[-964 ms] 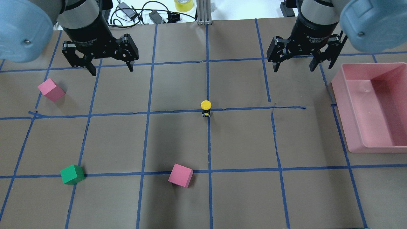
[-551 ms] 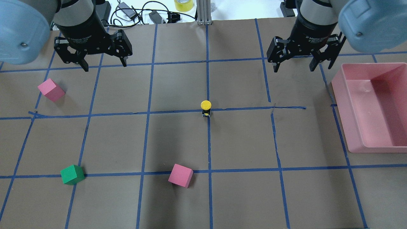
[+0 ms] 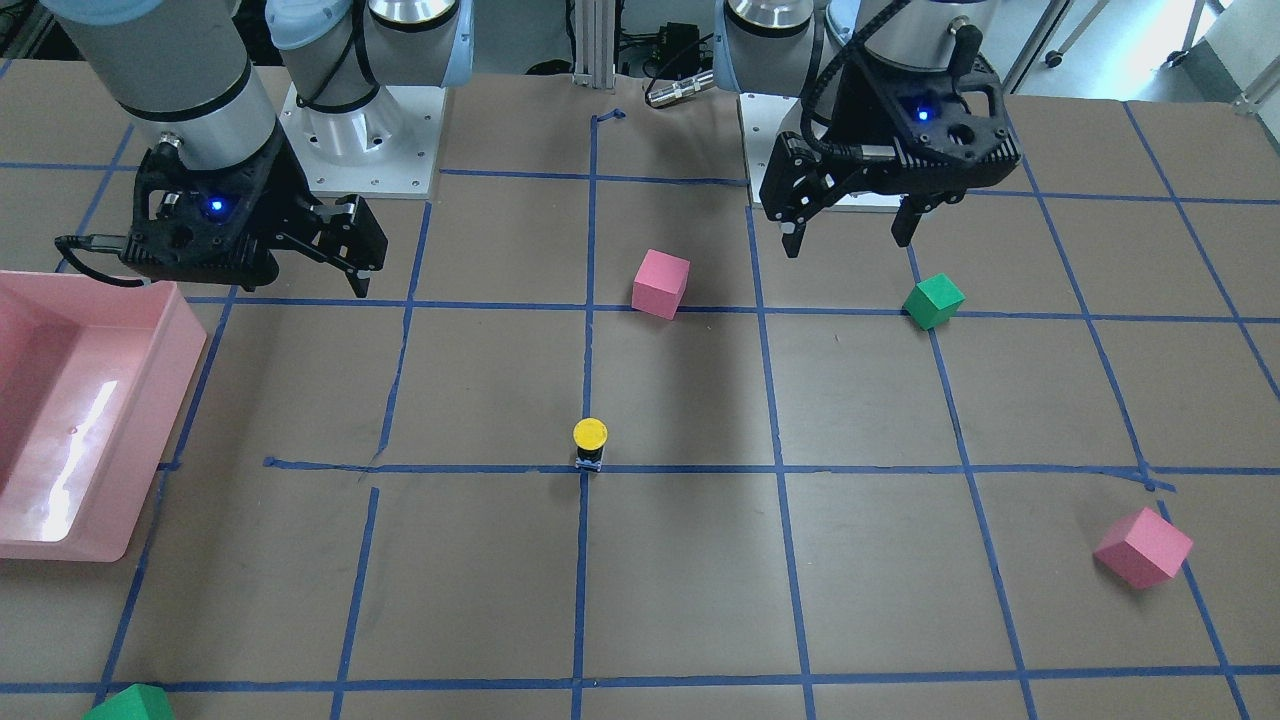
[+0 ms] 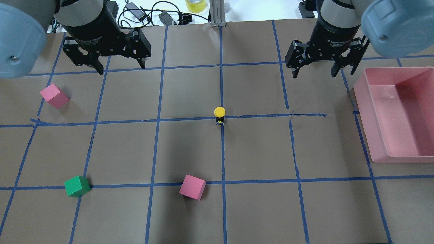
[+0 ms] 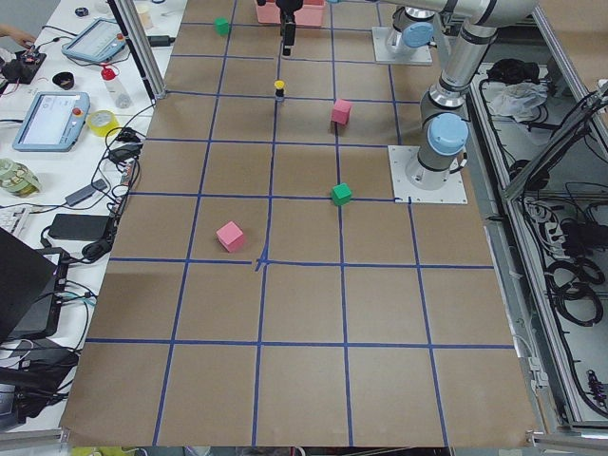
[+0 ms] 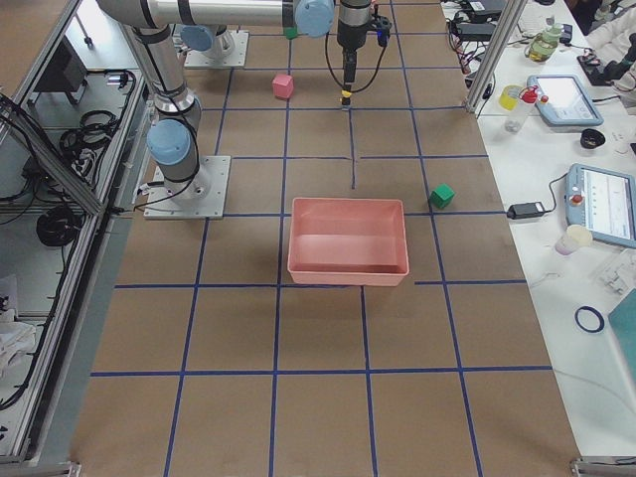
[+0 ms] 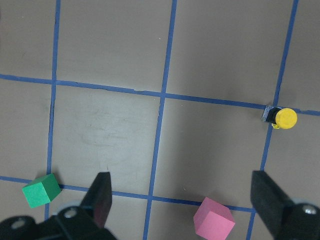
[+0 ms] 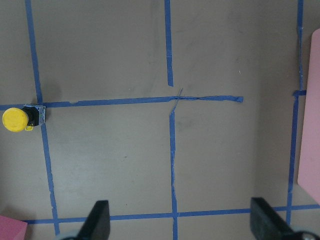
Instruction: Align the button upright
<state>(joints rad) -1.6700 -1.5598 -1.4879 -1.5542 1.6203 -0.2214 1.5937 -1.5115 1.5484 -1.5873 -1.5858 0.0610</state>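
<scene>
Above the table (image 4: pixel 190 95), the left gripper (image 4: pixel 122 67) and right gripper (image 4: pixel 314 74) hang wide open and empty, well apart from the button (image 4: pixel 219 115). It stands cap-up on the middle tape crossing (image 4: pixel 222 126), so the best move is probably to keep clear and not nudge it.

Both arms (image 3: pixel 160 60) are silver-grey tubes with pale blue round joint caps (image 4: pixel 393 27), each with a small centre screw. The left gripper (image 4: pixel 122 69) and right gripper (image 4: pixel 314 74) are black, with white lettering and jointed fingers (image 4: pixel 96 66). Each wrist carries a blue light (image 3: pixel 212 207) and a black cable (image 3: pixel 830 70). The bolted base plates (image 3: pixel 410 140) are white.
</scene>
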